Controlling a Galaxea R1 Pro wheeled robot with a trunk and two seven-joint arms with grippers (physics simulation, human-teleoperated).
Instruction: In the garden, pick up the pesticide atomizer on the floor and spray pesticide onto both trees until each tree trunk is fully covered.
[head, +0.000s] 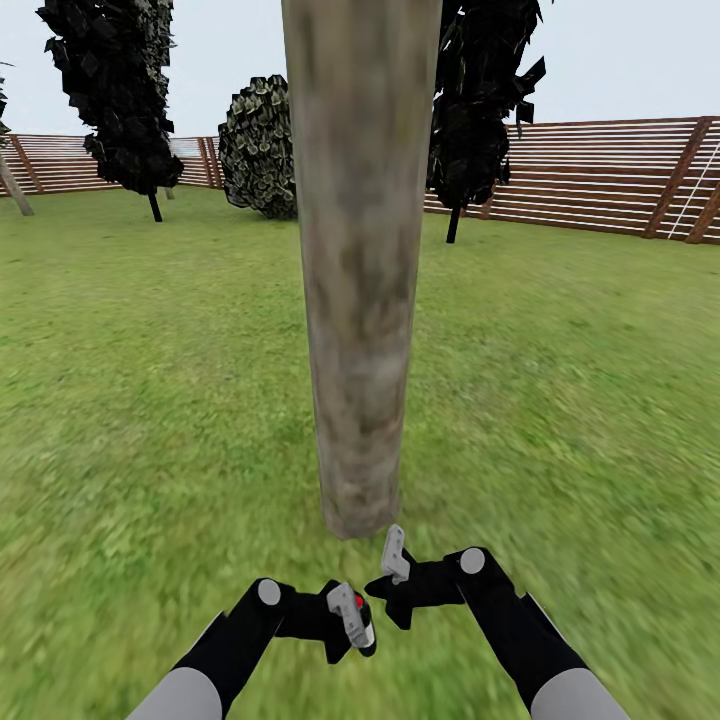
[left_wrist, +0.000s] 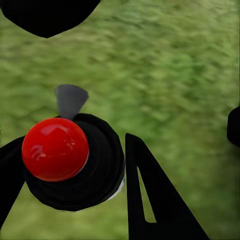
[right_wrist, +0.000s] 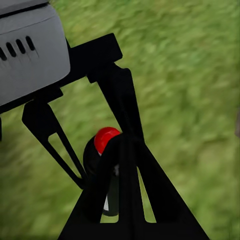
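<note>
The left end effector gripped the pesticide atomizer low before the tree trunk. The right end effector hovered just beside it; its fingers were closed.

Both arms reaching forward and low, left gripper clamped around a bottle, right gripper angled inward, fingers closed.

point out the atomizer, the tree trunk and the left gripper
pesticide atomizer (left_wrist: 55, 149), left wrist view, on its red spot
tree trunk (head: 360, 290), head view, middle of the mottled bark
left gripper (head: 350, 622), head view, between its fingertips, at the atomizer
</note>
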